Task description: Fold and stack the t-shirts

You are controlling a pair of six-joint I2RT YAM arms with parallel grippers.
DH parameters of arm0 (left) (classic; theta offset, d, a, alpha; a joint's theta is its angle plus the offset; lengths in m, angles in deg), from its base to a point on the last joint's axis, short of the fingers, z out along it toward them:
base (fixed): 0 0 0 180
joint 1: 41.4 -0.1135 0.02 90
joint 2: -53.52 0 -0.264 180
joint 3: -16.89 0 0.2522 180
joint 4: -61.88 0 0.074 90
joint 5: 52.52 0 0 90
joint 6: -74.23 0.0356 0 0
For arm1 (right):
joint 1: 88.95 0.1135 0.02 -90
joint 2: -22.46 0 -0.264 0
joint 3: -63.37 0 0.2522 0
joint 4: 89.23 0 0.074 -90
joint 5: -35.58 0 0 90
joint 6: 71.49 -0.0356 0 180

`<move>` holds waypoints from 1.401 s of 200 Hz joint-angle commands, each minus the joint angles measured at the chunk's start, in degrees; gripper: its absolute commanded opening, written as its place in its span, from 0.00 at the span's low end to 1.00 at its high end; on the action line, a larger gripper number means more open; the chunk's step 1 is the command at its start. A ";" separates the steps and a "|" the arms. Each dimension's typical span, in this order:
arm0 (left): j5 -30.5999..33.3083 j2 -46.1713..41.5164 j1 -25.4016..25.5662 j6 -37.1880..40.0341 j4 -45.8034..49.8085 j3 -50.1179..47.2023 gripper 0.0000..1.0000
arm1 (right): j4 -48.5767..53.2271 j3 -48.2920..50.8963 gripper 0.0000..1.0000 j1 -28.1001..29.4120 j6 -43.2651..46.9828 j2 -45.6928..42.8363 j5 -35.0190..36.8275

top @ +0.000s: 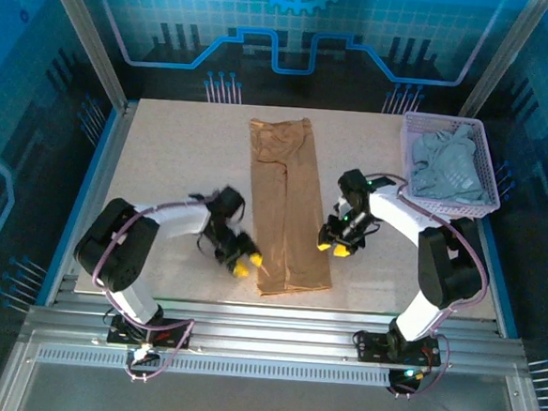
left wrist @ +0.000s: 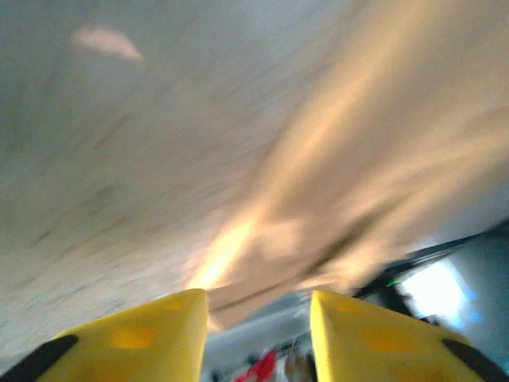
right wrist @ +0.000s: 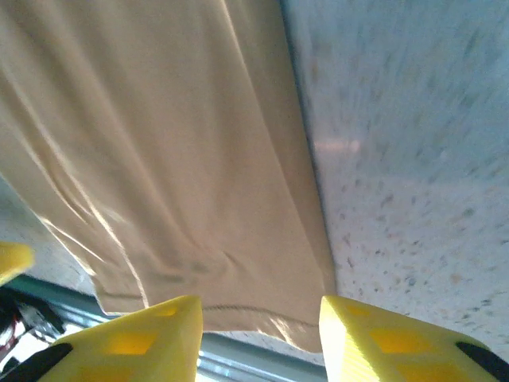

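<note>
From above, the tan trousers lie as a long narrow strip down the middle of the table, running from the upper centre to near the lower edge. At the upper right the lavender basket holds the grey-blue t-shirt, bunched up inside it. The left gripper sits just beside the strip's lower left edge, the right gripper just beside its right edge; whether either one touches the cloth I can't tell from up here. The left wrist view is badly blurred, but the left gripper has its yellow fingers partly apart with nothing between them, the tan trousers beyond. The right wrist view is sharper: the right gripper is likewise partly spread and empty, above the hem of the tan trousers, with speckled table at the right.
</note>
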State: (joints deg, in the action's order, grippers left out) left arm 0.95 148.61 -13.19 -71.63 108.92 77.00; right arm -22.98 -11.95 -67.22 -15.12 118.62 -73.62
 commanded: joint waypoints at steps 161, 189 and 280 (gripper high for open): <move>8.06 -1.24 12.59 -14.55 -11.75 -3.64 0.37 | -5.38 13.32 0.47 1.23 -1.77 -1.91 -9.37; 9.52 1.44 12.63 -16.39 -16.44 -2.85 0.31 | -4.68 14.29 0.47 2.25 -3.06 -1.59 -8.66; 8.43 0.73 10.78 -14.55 -14.33 -2.42 0.03 | -7.13 11.77 0.42 4.43 -5.12 2.85 -5.34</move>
State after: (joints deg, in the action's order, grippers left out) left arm 5.40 149.50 -1.24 -87.47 93.47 74.46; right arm -27.94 1.73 -63.92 -18.83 117.68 -80.11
